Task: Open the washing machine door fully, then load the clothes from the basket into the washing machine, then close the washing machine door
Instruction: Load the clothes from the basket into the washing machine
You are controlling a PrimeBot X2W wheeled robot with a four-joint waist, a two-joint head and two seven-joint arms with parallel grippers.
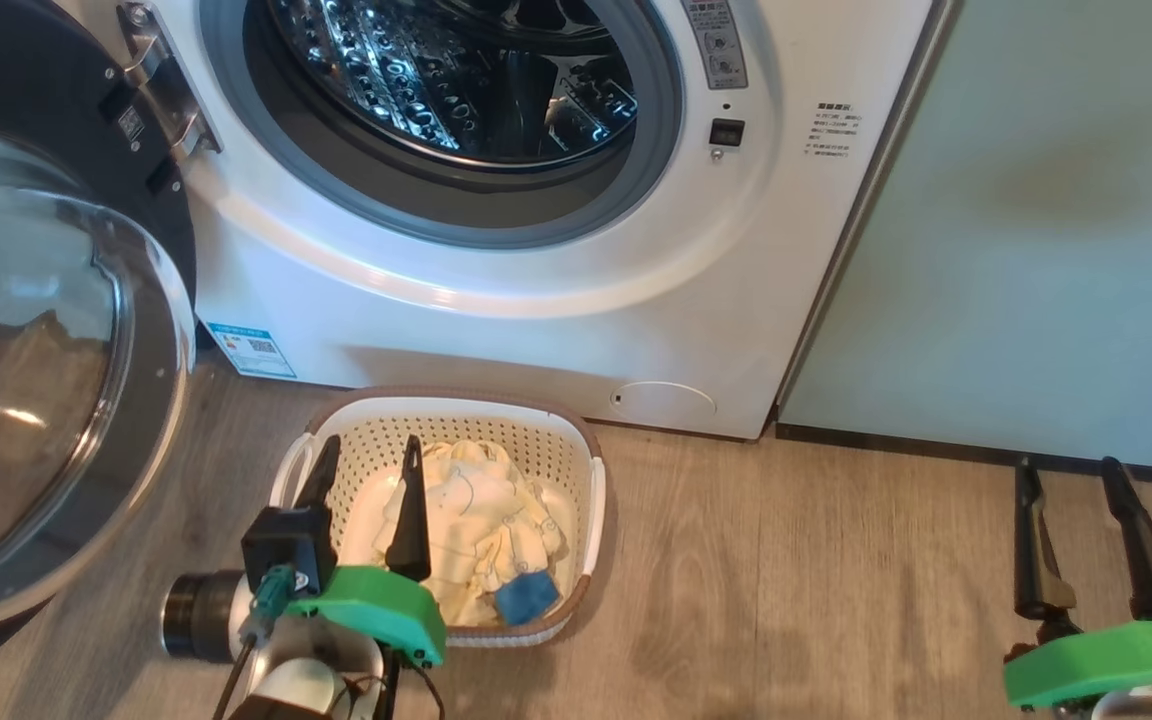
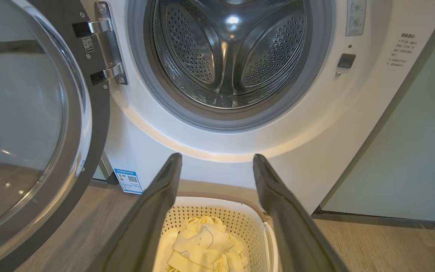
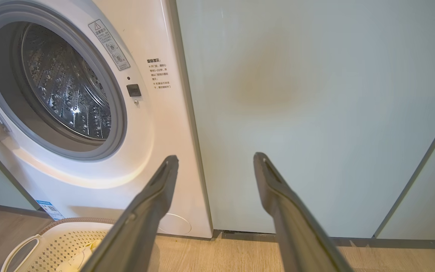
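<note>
"Cream-yellow clothes [image 1: 476, 520] lie heaped in the basket [image 1: 536, 440], which sits on the wooden floor [image 1: 786, 600] just in front of the washing machine [image 1: 496, 340]," I tell my spotter. "The washing machine door [image 1: 36, 350] stands swung wide on my left and the steel drum [image 1: 456, 80] looks bare, so I take this to be the first pick."

"Where are your jaws?"

"My left jaws hang over the basket, spread wide with nothing between them. In the head view one side lines up with the basket's left edge and the other with the left edge of the heap. I can't tell how high above the cloth they are. The right jaws are spread wide too, empty, over the floor by the pale green cabinet [image 1: 1036, 250], well apart from the basket."

"So how do you want to take it?"

"I'd shift a touch to my right so both sides straddle the heap inside the basket wall, then go deep before closing. The garments are soft and loose. A shallow pinch would likely lift one piece and leave the small blue piece [image 1: 526, 597] behind. The basket looks light, so I'd rise slowly and watch that it doesn't come along. Then I'd carry over the grey gasket [image 1: 476, 215] well into the drum."
</note>
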